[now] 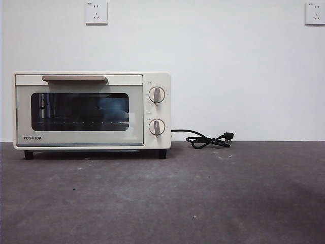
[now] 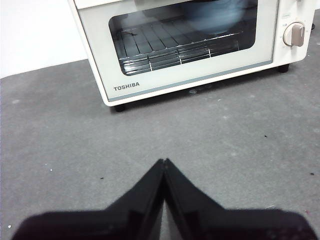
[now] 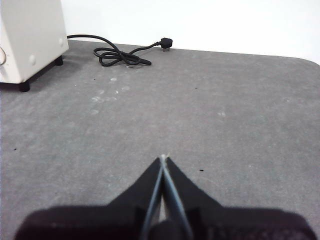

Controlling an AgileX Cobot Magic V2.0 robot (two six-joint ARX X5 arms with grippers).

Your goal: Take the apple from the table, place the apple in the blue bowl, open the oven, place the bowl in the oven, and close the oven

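One oven [image 1: 91, 111] stands at the left of the front view on the table [image 1: 203, 203], door closed, with a blue shape that looks like the blue bowl [image 1: 114, 108] dimly visible behind its glass; no apple can be made out. Right of it, the black cord [image 1: 205, 139] lies coiled at mid-frame. The left gripper [image 2: 164, 161] and right gripper [image 3: 163, 157] hover above the table, jaws pressed together, empty.

A bare test bench: grey table [image 1: 228, 203], blank white wall [image 1: 228, 61], wall sockets [image 1: 96, 12].
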